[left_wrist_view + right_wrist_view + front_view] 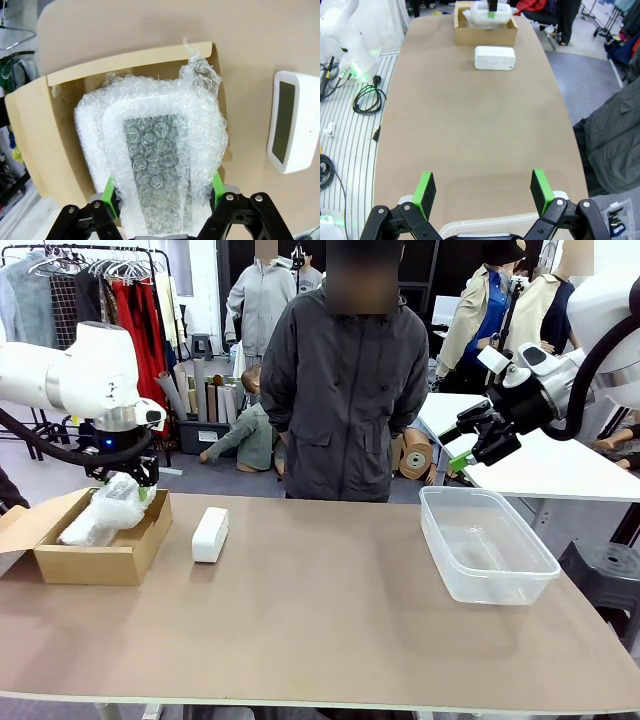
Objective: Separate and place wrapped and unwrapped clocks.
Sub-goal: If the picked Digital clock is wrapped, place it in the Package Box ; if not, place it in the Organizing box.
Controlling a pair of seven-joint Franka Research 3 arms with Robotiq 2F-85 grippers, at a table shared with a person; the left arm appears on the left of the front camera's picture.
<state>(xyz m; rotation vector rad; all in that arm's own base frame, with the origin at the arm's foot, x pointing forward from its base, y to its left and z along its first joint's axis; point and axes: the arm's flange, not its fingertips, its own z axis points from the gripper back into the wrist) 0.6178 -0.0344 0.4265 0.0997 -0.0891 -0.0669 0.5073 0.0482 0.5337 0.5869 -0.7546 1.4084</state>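
While left pincer [130, 488] grips wrapped clock [160, 160] at box [90, 565], right pincer [483, 189] gapes.

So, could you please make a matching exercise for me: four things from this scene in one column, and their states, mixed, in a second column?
Things:
1. bare clock
2. clear tub
3. right pincer
4. left pincer

States:
a. open, holding nothing
b. shut on a wrapped clock at the cardboard box
c. lying on the table, beside the box
d. nothing inside

Pairs: 1-c, 2-d, 3-a, 4-b
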